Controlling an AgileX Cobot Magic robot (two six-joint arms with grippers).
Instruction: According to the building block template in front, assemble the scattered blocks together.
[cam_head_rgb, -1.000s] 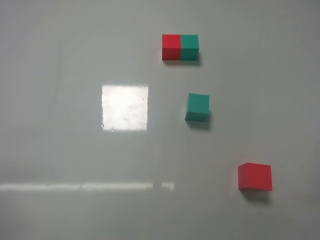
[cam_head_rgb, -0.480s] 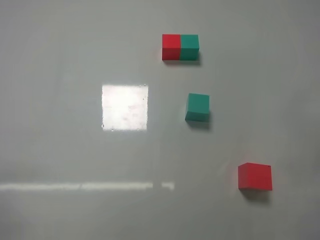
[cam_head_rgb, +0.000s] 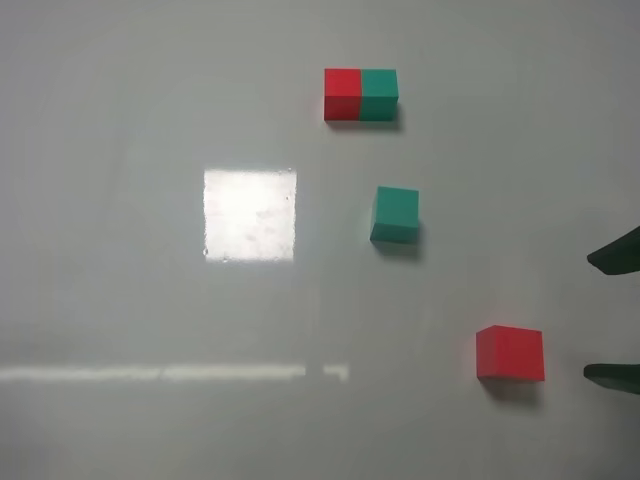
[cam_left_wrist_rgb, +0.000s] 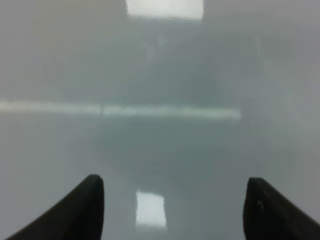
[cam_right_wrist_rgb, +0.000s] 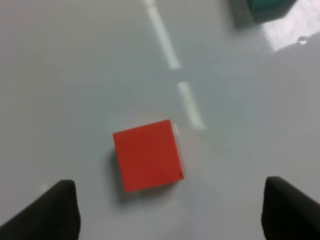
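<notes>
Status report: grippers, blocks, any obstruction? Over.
Right gripper open, facing red block, not touching. Left gripper open, empty. Green block apart from red, unjoined; template intact. Nothing between gripper and block.

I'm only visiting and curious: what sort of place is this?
Probably a robot lab's test bench: a glossy grey table, a red cube and a green cube lying loose on it, and the right gripper open beside the red one.

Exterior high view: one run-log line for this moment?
right gripper: jaws open, right of red cube, not touching | left gripper: jaws open, empty | teal cube: loose, unjoined | template: red left, teal right
</notes>
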